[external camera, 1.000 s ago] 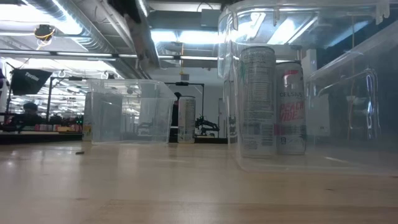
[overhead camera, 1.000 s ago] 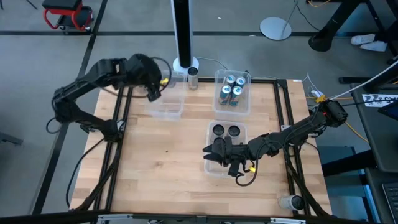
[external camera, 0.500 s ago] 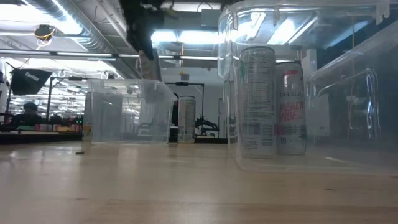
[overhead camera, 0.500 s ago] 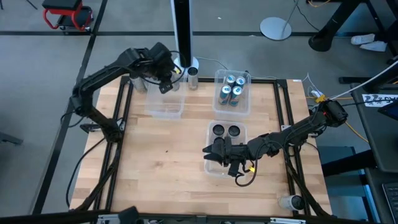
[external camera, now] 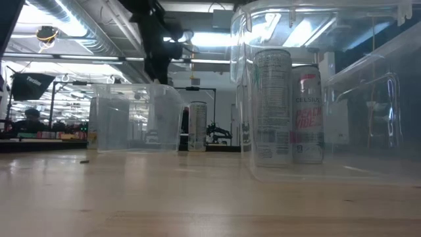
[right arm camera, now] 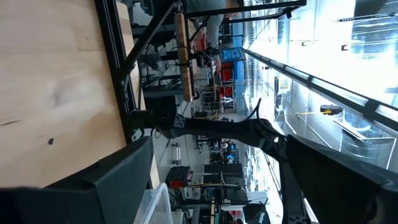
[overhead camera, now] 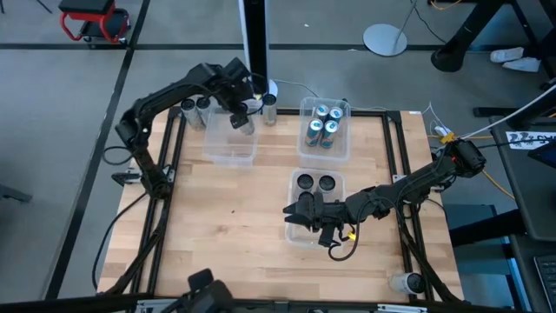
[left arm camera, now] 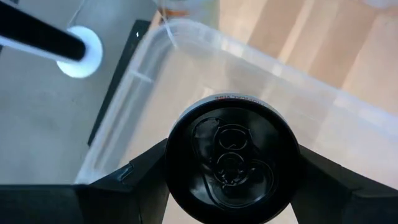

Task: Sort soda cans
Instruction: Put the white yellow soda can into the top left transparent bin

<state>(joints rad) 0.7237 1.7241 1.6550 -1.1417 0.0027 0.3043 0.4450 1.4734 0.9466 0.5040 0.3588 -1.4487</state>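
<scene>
Soda can (left arm camera: pixel 231 163), dark-topped and upright, sits clamped between the left gripper's (overhead camera: pixel 241 113) fingers, hanging straight above the empty clear bin (overhead camera: pixel 229 149) at the surface's far left. Bin walls ring it with room to spare. Right gripper (overhead camera: pixel 300 211) waits wide open over the near bin (overhead camera: pixel 292 233).

Two arms of dark, matte black segmented links with rounded joint housings. The left gripper (left arm camera: pixel 230 186) has broad, flat, angular black fingers; the right gripper (overhead camera: pixel 304 213) is black, with a small yellow fitting and a thin looping black cable just behind it.
</scene>
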